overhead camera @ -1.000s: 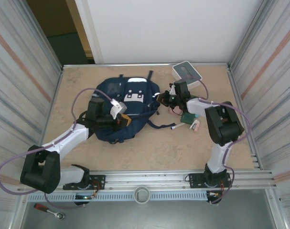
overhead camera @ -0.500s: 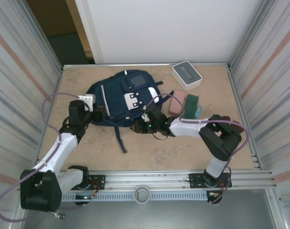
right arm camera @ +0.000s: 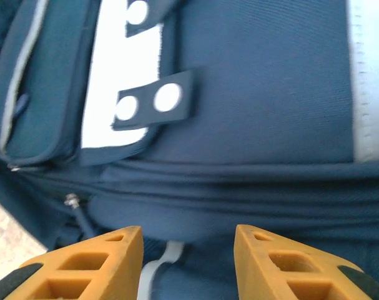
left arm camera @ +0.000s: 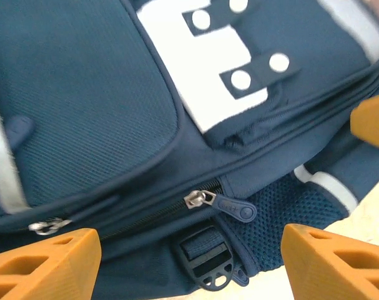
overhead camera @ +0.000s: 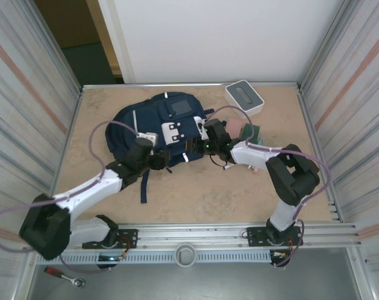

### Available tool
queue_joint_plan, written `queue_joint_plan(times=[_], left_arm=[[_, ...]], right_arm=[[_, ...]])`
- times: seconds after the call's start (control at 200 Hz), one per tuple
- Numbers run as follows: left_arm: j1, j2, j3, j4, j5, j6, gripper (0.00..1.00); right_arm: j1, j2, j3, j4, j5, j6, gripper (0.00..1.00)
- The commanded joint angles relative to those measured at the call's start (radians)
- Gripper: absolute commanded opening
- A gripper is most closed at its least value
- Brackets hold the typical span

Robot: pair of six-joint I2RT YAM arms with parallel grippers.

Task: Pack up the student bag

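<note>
The student bag, navy with white patches and buckle tabs, lies flat in the middle of the table. My left gripper hovers at the bag's near edge, open wide. In the left wrist view its orange fingers flank a zipper pull and a black strap buckle without touching them. My right gripper is at the bag's near right corner, facing the left one. Its fingers stand apart, just short of the folded navy fabric, and grip nothing.
A white box stands at the back right. A pink item and a green item lie right of the bag, behind the right arm. A dark strap trails from the bag toward the near edge. Corrugated walls close both sides.
The left gripper has swung from the bag's left side to its near edge and opened. The right gripper has opened and moved up against the bag's corner. The bag has shifted slightly.
</note>
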State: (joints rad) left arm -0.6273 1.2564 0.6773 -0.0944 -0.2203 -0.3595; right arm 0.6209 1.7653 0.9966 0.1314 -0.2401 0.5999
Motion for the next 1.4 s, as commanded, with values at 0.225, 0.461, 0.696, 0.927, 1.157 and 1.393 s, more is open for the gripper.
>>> queue_joint_plan(times=[0.225, 0.461, 0.696, 0.927, 1.157, 1.393], left_arm=[[-0.153, 0.349, 0.272, -0.209, -0.370, -0.140, 0.77], [-0.164, 0.413, 0.289, -0.202, -0.399, -0.135, 0.66], [-0.162, 0.460, 0.297, -0.184, -0.373, -0.135, 0.60], [-0.161, 0.420, 0.261, -0.188, -0.372, -0.139, 0.52], [-0.161, 0.396, 0.216, -0.179, -0.359, -0.145, 0.43], [-0.161, 0.380, 0.198, -0.175, -0.349, -0.149, 0.38]], right_arm=[[-0.009, 0.079, -0.100, 0.189, -0.119, 0.140, 0.36], [-0.015, 0.071, -0.136, 0.216, -0.120, 0.149, 0.36], [-0.016, 0.066, -0.139, 0.213, -0.119, 0.143, 0.36], [-0.017, 0.083, -0.125, 0.209, -0.120, 0.146, 0.35], [-0.020, 0.088, -0.111, 0.196, -0.117, 0.142, 0.35], [-0.023, 0.084, -0.107, 0.184, -0.108, 0.134, 0.35]])
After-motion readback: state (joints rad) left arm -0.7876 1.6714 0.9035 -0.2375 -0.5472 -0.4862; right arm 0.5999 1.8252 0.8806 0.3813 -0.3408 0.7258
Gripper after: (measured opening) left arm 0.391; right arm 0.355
